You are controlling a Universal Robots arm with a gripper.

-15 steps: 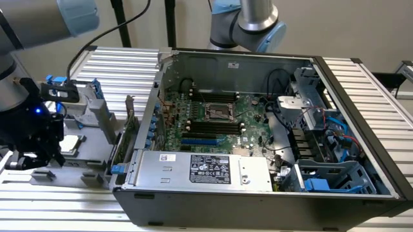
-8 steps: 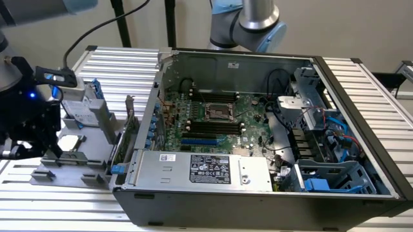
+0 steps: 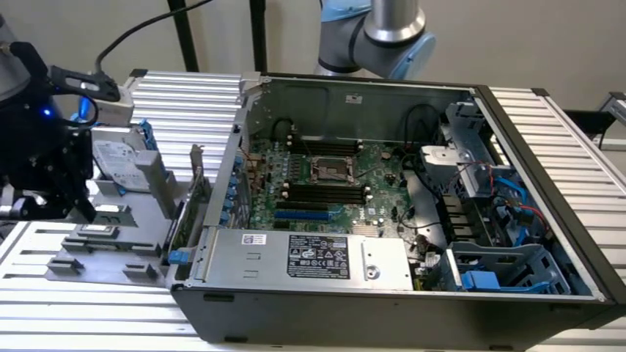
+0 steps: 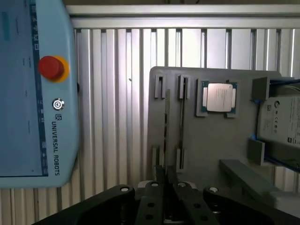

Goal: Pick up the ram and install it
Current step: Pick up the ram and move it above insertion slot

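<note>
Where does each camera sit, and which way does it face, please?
Exterior view: off the arm and raised, looking down at a slant into the open computer case, with the parts tray on the exterior view's left; an arm joint and the gripper show.
Wrist view: on the wrist, looking down past the gripper onto the parts tray, the ram, the processor and the teach pendant; the fingers show at the ram.
Shared: the gripper, the parts tray and the hard drive.
</note>
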